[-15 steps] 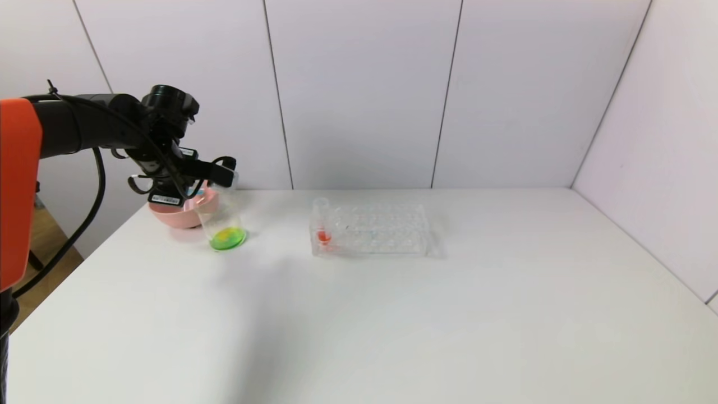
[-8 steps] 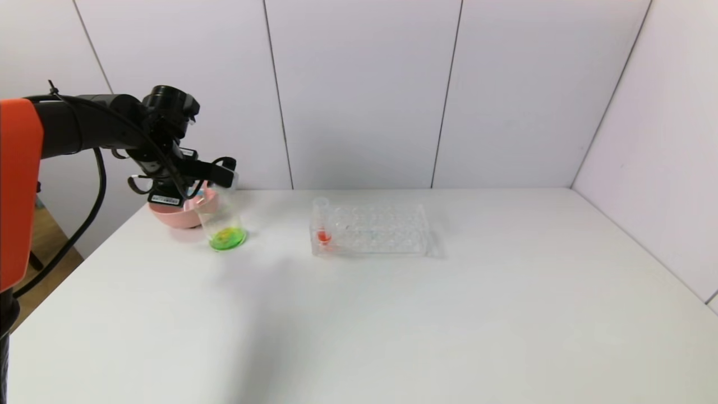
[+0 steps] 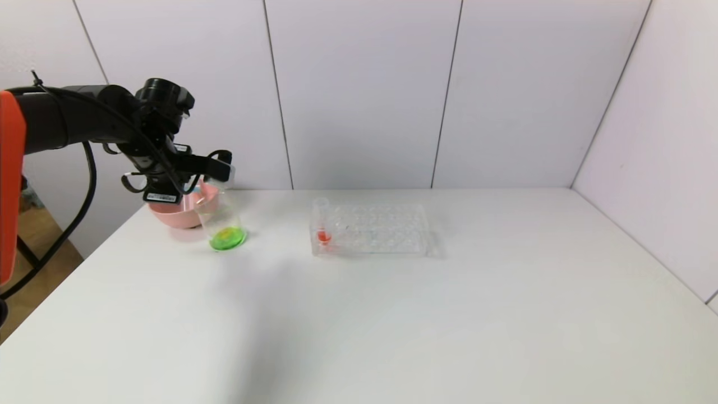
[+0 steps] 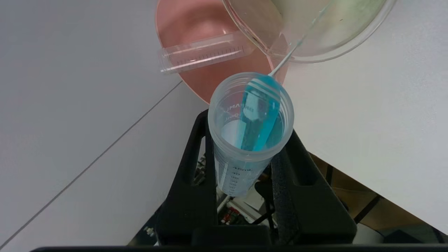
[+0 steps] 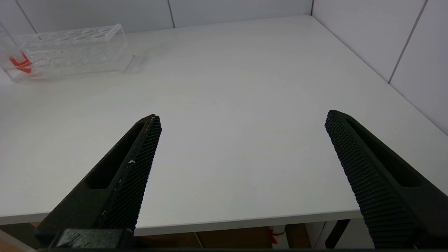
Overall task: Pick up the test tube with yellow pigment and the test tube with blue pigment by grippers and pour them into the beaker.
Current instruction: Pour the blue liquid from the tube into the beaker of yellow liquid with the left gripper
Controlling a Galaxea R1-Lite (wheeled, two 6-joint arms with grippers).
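Note:
My left gripper (image 4: pixel 248 127) is shut on the test tube with blue pigment (image 4: pixel 250 115), its fingers on both sides of the tube. The tube is tilted, its mouth towards the beaker (image 4: pixel 308 52), and blue liquid lies along its inside up to the lip. A thin pale line runs from that lip to the beaker's rim. In the head view the left gripper (image 3: pixel 220 167) hangs just above the beaker (image 3: pixel 220 216), which holds green liquid (image 3: pixel 228 238). A clear graduated tube (image 4: pixel 204 52) lies empty in the pink bowl (image 4: pixel 196 21); no yellow liquid shows in it. My right gripper (image 5: pixel 241 117) is open over the table's front edge.
The pink bowl (image 3: pixel 175 213) stands just behind the beaker at the table's far left. A clear tube rack (image 3: pixel 376 230) sits mid-table with a red-liquid tube (image 3: pixel 322 224) at its left end. White walls close the back and right.
The left arm has risen a little and drawn slightly left, lifting the tube above the beaker. The beaker, the bowl and the rack have not moved.

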